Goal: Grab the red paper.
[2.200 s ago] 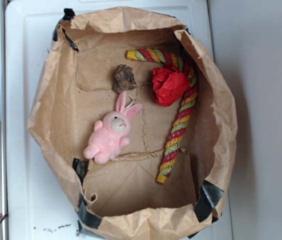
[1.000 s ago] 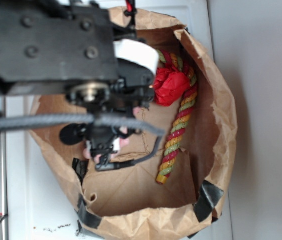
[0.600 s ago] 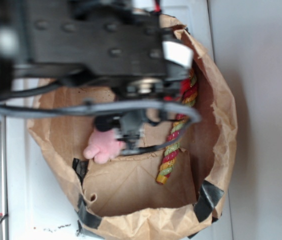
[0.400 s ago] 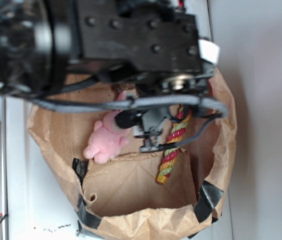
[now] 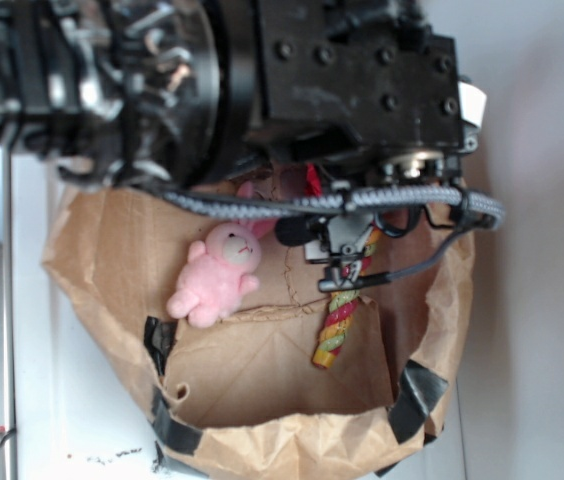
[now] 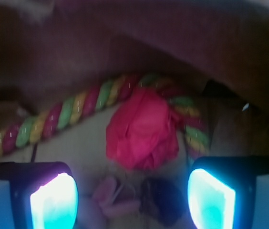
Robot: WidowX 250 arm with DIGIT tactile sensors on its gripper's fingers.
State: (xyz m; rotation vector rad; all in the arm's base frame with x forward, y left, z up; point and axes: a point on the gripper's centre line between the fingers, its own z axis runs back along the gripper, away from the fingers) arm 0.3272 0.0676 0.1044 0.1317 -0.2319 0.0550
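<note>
In the wrist view the red paper (image 6: 141, 126) is a crumpled bright red wad lying on the bag floor, just ahead of and centred between my fingers. My gripper (image 6: 132, 200) is open, with the lit pads (image 6: 53, 200) standing wide apart and nothing between them. The paper rests against the curved end of the striped rope cane (image 6: 77, 107). In the exterior view my arm (image 5: 342, 90) covers the upper part of the bag and hides the red paper.
A brown paper bag (image 5: 432, 300) with tall crumpled walls holds everything. A pink bunny (image 5: 217, 275) lies at the left, its ears (image 6: 115, 195) showing near my fingers beside a dark brown lump (image 6: 165, 200). The rope cane's lower end (image 5: 337, 325) lies at the right.
The arm has swung in from the left and moved rightward over the bag, now covering the red paper and the brown lump in the exterior view. The bunny and cane have not moved.
</note>
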